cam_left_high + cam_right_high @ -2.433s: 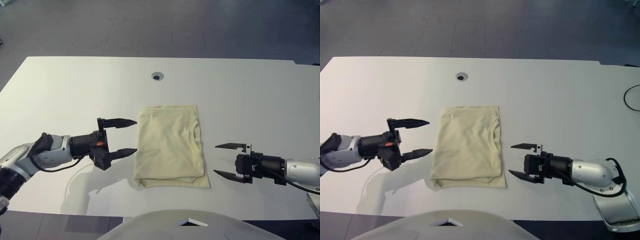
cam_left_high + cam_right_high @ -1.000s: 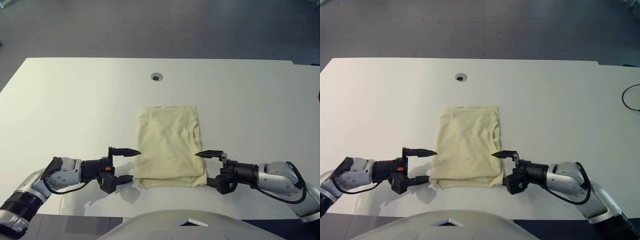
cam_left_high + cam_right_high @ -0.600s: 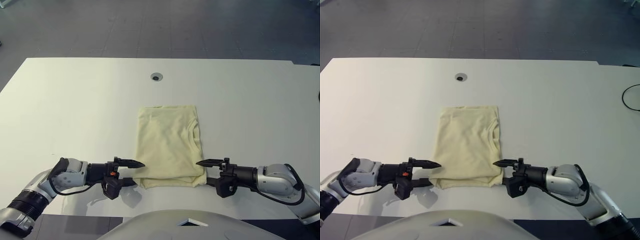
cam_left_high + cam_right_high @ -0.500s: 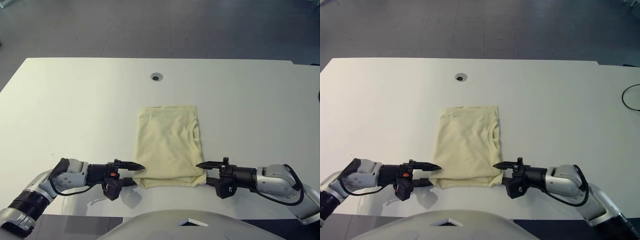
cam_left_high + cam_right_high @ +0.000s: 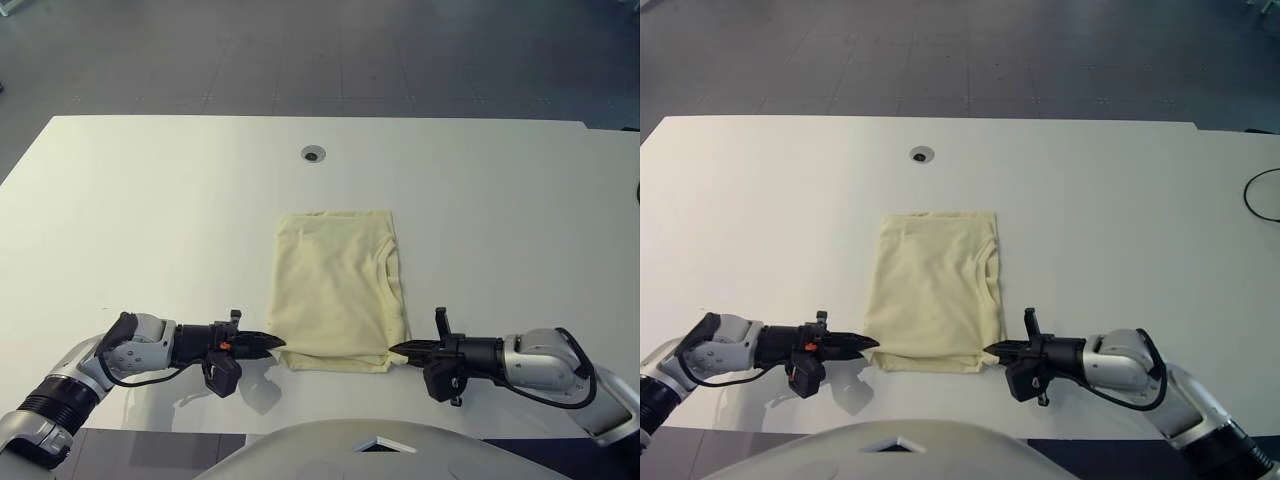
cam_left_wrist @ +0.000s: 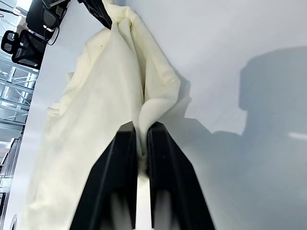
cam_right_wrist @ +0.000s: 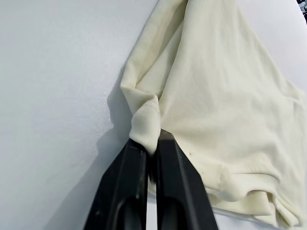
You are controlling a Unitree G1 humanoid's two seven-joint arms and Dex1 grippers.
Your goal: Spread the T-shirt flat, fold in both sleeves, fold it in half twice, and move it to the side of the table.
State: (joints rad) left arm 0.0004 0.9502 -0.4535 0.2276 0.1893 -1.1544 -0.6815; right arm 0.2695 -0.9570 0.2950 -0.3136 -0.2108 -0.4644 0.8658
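Observation:
A pale yellow T-shirt (image 5: pixel 338 280), folded into a narrow rectangle, lies at the middle of the white table (image 5: pixel 150 200), its near edge close to the table's front. My left gripper (image 5: pixel 274 343) is shut on the T-shirt's near left corner (image 6: pixel 144 125). At the near right corner (image 7: pixel 145 125) my right gripper (image 5: pixel 397 350) is shut on the cloth as well. Both corners are bunched between the black fingers (image 6: pixel 121 172) and fingers (image 7: pixel 175 178). The collar opening (image 5: pixel 390 262) shows along the shirt's right side.
A round cable hole (image 5: pixel 314 153) sits in the table behind the shirt. A black cable (image 5: pixel 1262 195) loops at the table's right edge. Wide bare surface lies left and right of the shirt. Grey floor lies beyond the far edge.
Both grippers slid in from the sides to the shirt's near corners and went from open to shut on the cloth. The near edge has bunched up slightly.

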